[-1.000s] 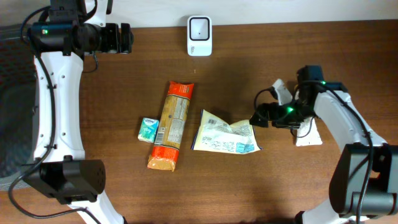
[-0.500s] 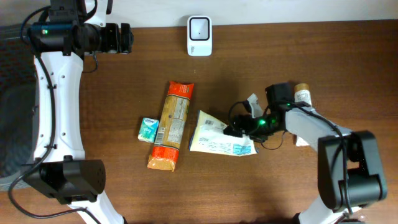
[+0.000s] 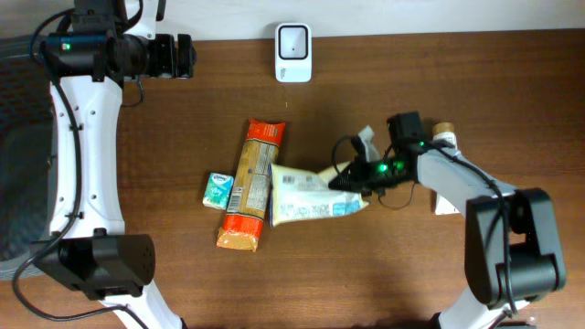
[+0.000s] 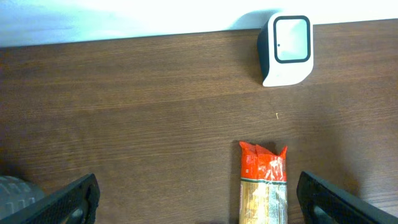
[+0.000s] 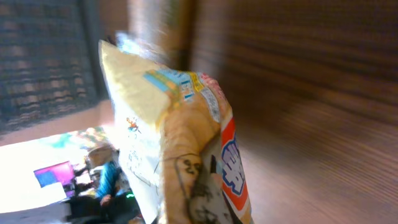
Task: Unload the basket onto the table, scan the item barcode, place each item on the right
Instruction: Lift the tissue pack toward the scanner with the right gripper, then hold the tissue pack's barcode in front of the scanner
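Observation:
A pale yellow and white snack bag [image 3: 306, 194] lies mid-table, its left edge against a long orange pasta pack [image 3: 251, 183]. My right gripper [image 3: 352, 178] is shut on the bag's right end. In the right wrist view the crumpled bag [image 5: 180, 143] fills the middle of the frame before a blurred background and hides the fingers. The white barcode scanner [image 3: 293, 52] stands at the table's far edge. My left gripper [image 3: 187, 57] hovers open at the far left, well away from the items. In its wrist view both black fingers [image 4: 68, 202] flank bare wood, with the scanner [image 4: 286, 48] and the pasta pack's top [image 4: 262, 186] ahead.
A small teal packet [image 3: 218, 189] lies left of the pasta pack. A white flat item [image 3: 445, 201] and a small brown-capped object [image 3: 443, 132] sit under and beside the right arm. The dark wood table [image 3: 164, 274] runs to a pale wall at the back.
My right gripper moved left to the snack bag and shut on its right end. The bag slid left against the pasta pack. The left arm stayed still.

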{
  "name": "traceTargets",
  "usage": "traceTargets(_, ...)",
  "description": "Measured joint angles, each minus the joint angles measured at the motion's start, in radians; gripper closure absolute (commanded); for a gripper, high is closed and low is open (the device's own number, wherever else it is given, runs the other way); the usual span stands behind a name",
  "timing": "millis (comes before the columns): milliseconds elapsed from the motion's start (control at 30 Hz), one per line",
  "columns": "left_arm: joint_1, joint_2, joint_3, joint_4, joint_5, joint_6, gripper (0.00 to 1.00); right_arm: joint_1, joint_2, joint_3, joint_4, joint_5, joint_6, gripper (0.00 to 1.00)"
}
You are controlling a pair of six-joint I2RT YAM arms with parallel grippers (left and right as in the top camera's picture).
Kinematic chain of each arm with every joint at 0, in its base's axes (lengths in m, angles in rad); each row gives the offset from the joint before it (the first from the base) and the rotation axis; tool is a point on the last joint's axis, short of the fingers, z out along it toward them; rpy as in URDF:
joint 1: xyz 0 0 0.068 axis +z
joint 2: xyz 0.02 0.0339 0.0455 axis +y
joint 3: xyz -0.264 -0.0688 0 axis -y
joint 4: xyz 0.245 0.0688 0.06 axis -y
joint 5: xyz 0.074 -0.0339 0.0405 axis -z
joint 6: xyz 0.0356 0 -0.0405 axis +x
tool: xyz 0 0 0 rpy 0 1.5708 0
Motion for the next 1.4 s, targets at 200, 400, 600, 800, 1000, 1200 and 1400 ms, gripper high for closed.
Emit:
traceTargets(200,0.0,0.0,0.0,0.0,0.0,0.0,0.01,0.0,-0.17,0.171,-0.018,-0.151,0.016,0.96)
traceTargets(400,0.0,0.0,0.0,0.0,0.0,0.0,0.01,-0.095,-0.286,0.251,-0.061,-0.188,0.076,0.96)
traceTargets(600,0.0,0.0,0.0,0.0,0.0,0.0,0.01,-0.227,-0.315,0.282,-0.192,-0.185,0.034,0.96)
traceTargets(800,0.0,0.0,0.0,0.0,0.0,0.0,0.01,-0.227,-0.315,0.325,-0.244,-0.175,-0.018,0.96)
traceTargets(1000,0.0,0.0,0.0,0.001,0.0,0.0,0.01,-0.136,-0.315,0.551,-0.37,0.176,-0.071,0.96)
traceTargets(1200,0.0,0.0,0.0,0.0,0.0,0.0,0.01,0.153,-0.214,0.674,-0.149,0.895,-0.2,0.96)
traceTargets(1400,0.0,0.0,0.0,0.001,0.0,0.0,0.01,0.244,0.061,0.668,0.29,1.248,-0.45,0.96)
